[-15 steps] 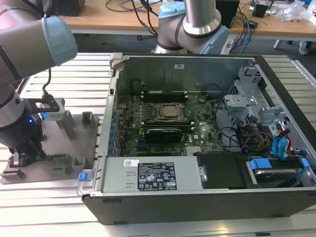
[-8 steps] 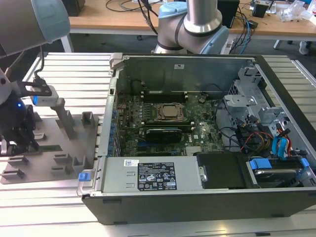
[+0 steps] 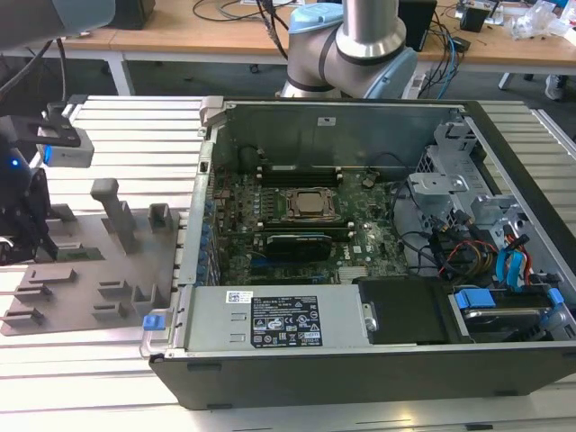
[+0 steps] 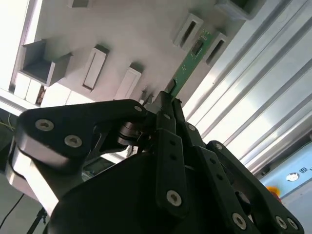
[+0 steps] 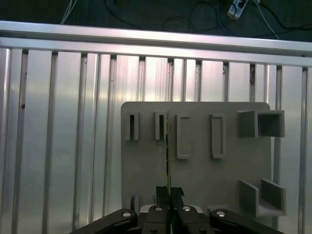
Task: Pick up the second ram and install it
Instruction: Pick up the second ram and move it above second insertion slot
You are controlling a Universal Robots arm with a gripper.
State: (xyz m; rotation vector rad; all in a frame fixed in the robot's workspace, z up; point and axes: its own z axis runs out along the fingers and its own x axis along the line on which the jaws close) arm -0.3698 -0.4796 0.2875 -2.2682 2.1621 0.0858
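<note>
In both wrist views my gripper point(image 4: 166, 101) point(image 5: 168, 191) is shut on the second ram point(image 4: 189, 61), a slim green circuit strip. The strip runs out from the fingertips over the grey plastic plate point(image 5: 204, 175) and shows edge-on point(image 5: 167, 151) in the first wrist view. Its far end lies between two upright slotted blocks point(image 5: 160, 126) of that plate. Whether the strip still touches the plate I cannot tell. In the exterior view the arm's dark wrist end point(image 3: 25, 193) hangs over the plate's left part point(image 3: 54, 297).
An open computer case point(image 3: 360, 360) stands at the exterior view's right, with the square processor socket point(image 3: 310, 204) on its board and a black card point(image 3: 292, 245) beside it. Cables and drive cages point(image 3: 468, 243) crowd its right side. Ribbed aluminium table point(image 5: 63, 126) surrounds the plate.
</note>
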